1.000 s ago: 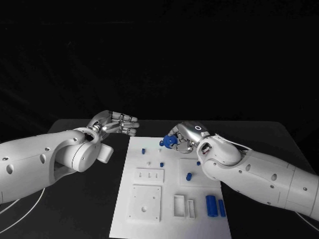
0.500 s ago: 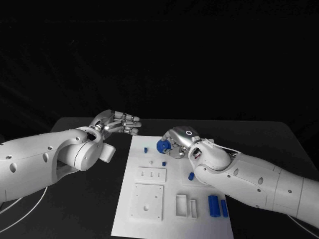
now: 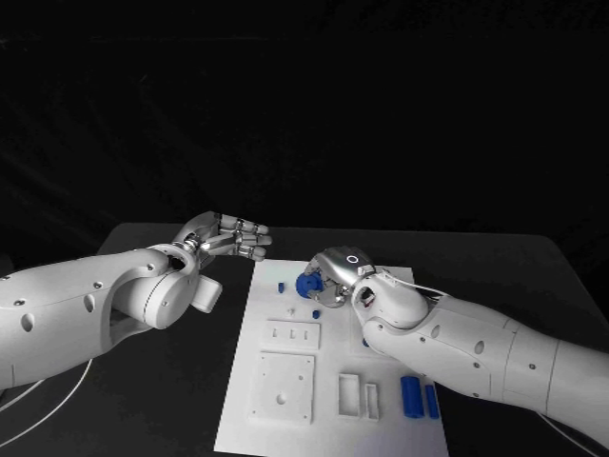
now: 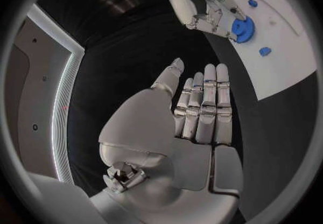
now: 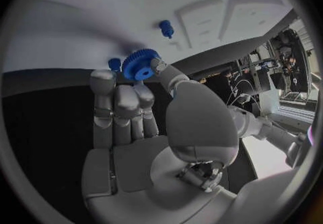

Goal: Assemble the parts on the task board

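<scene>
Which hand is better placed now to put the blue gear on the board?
The right hand, probably: it already pinches the blue gear just above the task board. The left hand holds nothing and hovers beside the board.

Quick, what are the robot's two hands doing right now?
Left hand: holds nothing, fingers together, off the task board.
Right hand: pinches the blue gear.

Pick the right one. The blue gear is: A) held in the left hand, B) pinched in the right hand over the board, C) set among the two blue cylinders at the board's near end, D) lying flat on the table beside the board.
B: the right hand pinches the blue gear at its fingertips above the white task board, while the left hand holds nothing.
</scene>
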You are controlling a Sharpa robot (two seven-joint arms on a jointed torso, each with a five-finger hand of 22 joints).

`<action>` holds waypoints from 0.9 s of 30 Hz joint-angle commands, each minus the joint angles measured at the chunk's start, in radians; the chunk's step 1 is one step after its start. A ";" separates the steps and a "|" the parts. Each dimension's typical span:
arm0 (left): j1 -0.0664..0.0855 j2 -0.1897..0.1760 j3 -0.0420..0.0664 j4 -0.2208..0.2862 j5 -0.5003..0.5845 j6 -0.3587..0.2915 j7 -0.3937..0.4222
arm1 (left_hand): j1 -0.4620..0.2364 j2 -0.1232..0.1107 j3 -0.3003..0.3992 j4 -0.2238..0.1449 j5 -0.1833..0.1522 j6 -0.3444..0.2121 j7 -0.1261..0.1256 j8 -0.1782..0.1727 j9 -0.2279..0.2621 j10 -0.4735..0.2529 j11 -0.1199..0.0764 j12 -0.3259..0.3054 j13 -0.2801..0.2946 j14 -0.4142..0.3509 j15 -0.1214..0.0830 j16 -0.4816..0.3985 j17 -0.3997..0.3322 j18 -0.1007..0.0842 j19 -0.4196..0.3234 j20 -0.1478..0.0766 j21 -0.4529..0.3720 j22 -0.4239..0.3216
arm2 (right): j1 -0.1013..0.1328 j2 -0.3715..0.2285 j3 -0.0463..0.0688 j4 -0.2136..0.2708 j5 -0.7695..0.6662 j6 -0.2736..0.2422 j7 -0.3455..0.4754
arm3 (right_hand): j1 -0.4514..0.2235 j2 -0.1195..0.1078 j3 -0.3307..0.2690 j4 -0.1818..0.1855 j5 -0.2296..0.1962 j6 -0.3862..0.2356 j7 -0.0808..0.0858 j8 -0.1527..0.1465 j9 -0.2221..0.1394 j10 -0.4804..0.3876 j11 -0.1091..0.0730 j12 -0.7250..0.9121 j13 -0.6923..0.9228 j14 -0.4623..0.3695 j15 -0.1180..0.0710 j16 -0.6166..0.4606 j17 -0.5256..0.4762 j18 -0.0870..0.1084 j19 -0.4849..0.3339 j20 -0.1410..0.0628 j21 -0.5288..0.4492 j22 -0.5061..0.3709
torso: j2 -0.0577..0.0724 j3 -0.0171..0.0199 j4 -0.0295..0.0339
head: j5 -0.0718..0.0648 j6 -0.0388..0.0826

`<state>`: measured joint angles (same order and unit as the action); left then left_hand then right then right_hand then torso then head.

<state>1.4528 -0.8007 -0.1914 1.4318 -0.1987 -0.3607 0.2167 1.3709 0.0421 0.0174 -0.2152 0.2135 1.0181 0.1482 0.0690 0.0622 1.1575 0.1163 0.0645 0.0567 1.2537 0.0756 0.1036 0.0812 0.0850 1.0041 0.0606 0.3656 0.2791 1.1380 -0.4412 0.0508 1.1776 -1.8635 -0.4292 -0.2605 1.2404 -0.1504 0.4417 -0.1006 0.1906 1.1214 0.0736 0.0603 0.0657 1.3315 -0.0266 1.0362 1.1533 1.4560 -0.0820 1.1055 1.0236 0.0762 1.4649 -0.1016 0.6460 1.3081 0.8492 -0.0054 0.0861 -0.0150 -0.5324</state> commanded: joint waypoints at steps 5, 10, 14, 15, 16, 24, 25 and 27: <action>0.001 0.006 0.001 0.001 -0.002 0.013 0.004 | -0.007 0.000 -0.003 0.000 -0.002 -0.005 0.000 -0.002 0.001 -0.005 0.000 -0.004 0.002 -0.003 0.003 0.002 0.001 -0.001 0.005 -0.001 -0.003 0.001 | 0.000 0.016 -0.003 -0.027 -0.028 0.035 -0.014 | 0.008 0.006 0.000 0.001 0.004 0.093 -0.012 0.002 0.001 -0.006 -0.001 -0.004 -0.002 -0.002 -0.002 -0.006 -0.002 -0.020 0.041 -0.004 -0.005 0.074 | 0.000 -0.0007 -0.0009 | 0.003 0.000; 0.001 0.006 0.001 0.001 -0.002 0.014 0.003 | -0.007 0.000 -0.003 0.000 -0.002 -0.005 0.000 -0.002 0.001 -0.005 0.000 -0.004 0.002 -0.003 0.003 0.002 0.001 -0.001 0.005 -0.001 -0.003 0.001 | 0.000 0.020 -0.007 -0.037 -0.032 0.043 -0.024 | 0.005 0.005 0.001 0.000 0.002 0.090 -0.011 0.002 0.001 -0.008 0.000 -0.007 -0.004 -0.002 -0.001 -0.008 -0.005 -0.020 0.040 -0.004 -0.008 0.074 | 0.000 -0.0005 -0.0013 | 0.001 -0.001; 0.001 0.006 0.001 0.000 -0.002 0.014 0.003 | -0.007 0.000 -0.003 0.000 -0.002 -0.005 0.000 -0.002 0.001 -0.005 0.000 -0.004 0.002 -0.003 0.003 0.002 0.001 -0.001 0.005 -0.001 -0.003 0.001 | 0.000 0.021 -0.009 -0.042 -0.034 0.044 -0.028 | 0.005 0.005 0.001 0.000 0.002 0.090 -0.011 0.002 0.001 -0.008 0.000 -0.007 -0.004 -0.002 -0.001 -0.008 -0.005 -0.020 0.040 -0.004 -0.008 0.074 | 0.000 -0.0003 -0.0013 | 0.002 -0.001; 0.001 0.006 0.001 0.000 -0.002 0.014 0.003 | -0.007 0.000 -0.003 0.000 -0.002 -0.005 0.000 -0.002 0.001 -0.005 0.000 -0.004 0.002 -0.003 0.003 0.002 0.001 -0.001 0.005 -0.001 -0.003 0.001 | 0.000 0.021 -0.009 -0.043 -0.034 0.044 -0.028 | 0.005 0.005 0.002 -0.001 0.002 0.088 -0.010 0.002 0.001 -0.009 0.000 -0.010 -0.006 -0.002 -0.001 -0.010 -0.008 -0.019 0.040 -0.004 -0.010 0.073 | 0.000 -0.0003 -0.0011 | 0.003 -0.002; 0.001 0.006 0.001 0.000 -0.002 0.014 0.003 | -0.007 0.000 -0.003 0.000 -0.002 -0.005 0.000 -0.002 0.001 -0.005 0.000 -0.004 0.002 -0.003 0.003 0.002 0.001 -0.001 0.005 -0.001 -0.003 0.001 | 0.000 0.021 -0.009 -0.044 -0.033 0.044 -0.028 | 0.005 0.005 0.002 -0.001 0.002 0.088 -0.010 0.002 0.001 -0.009 0.000 -0.011 -0.007 -0.002 -0.001 -0.011 -0.008 -0.019 0.040 -0.004 -0.010 0.073 | 0.000 -0.0003 -0.0011 | 0.003 -0.002; 0.001 0.006 0.001 0.000 -0.002 0.015 0.002 | -0.009 0.001 -0.004 -0.001 -0.003 -0.005 0.000 -0.002 0.001 -0.005 0.000 -0.004 0.002 -0.003 0.003 0.002 0.001 -0.001 0.005 -0.001 -0.005 0.003 | 0.000 0.027 -0.009 -0.046 -0.020 0.041 -0.020 | -0.007 -0.012 0.002 0.004 -0.013 -0.004 0.014 0.001 -0.004 -0.014 0.014 -0.020 -0.017 -0.003 0.006 -0.018 -0.015 -0.016 0.040 0.002 -0.023 0.071 | 0.000 -0.0007 -0.0017 | 0.003 -0.001; 0.001 0.006 0.001 0.000 -0.002 0.015 0.002 | -0.009 0.001 -0.004 -0.001 -0.003 -0.005 0.000 -0.002 0.001 -0.005 0.000 -0.004 0.002 -0.003 0.003 0.002 0.001 -0.001 0.005 -0.001 -0.005 0.003 | 0.000 0.028 -0.009 -0.046 -0.018 0.041 -0.019 | -0.007 -0.014 -0.001 0.006 -0.015 -0.015 0.016 0.001 -0.003 -0.015 0.015 -0.021 -0.018 -0.003 0.008 -0.019 -0.016 -0.015 0.040 0.004 -0.024 0.070 | 0.000 -0.0011 -0.0017 | 0.003 -0.001; 0.001 0.006 0.001 0.000 -0.002 0.015 0.002 | -0.009 0.001 -0.004 -0.001 -0.003 -0.005 0.000 -0.002 0.001 -0.005 0.000 -0.004 0.002 -0.003 0.003 0.002 0.001 -0.001 0.005 -0.001 -0.005 0.003 | 0.000 0.030 -0.010 -0.048 -0.014 0.040 -0.016 | -0.005 -0.020 -0.019 0.009 -0.041 -0.078 0.009 0.001 -0.004 -0.015 0.009 -0.023 -0.022 -0.003 0.005 -0.021 -0.018 -0.012 0.040 0.004 -0.026 0.070 | 0.000 -0.0010 -0.0015 | 0.003 -0.001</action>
<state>1.4529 -0.7965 -0.1914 1.4302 -0.1987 -0.3592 0.2149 1.3709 0.0421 0.0174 -0.2152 0.2135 1.0181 0.1482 0.0690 0.0621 1.1575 0.1163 0.0645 0.0567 1.2537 0.0756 0.1036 0.0812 0.0851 1.0042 0.0606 0.3656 0.2811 1.1395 -0.4128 0.0420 1.1306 -1.8783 -0.4089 -0.2775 1.2374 -0.1614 0.4269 -0.0899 0.1540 1.0574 0.0863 0.0697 0.0650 1.3176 -0.0144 1.0158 1.1317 1.4524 -0.0784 1.0909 1.0068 0.0763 1.4649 -0.1016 0.6230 1.3078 0.8493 -0.0058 0.0844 -0.0119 -0.5333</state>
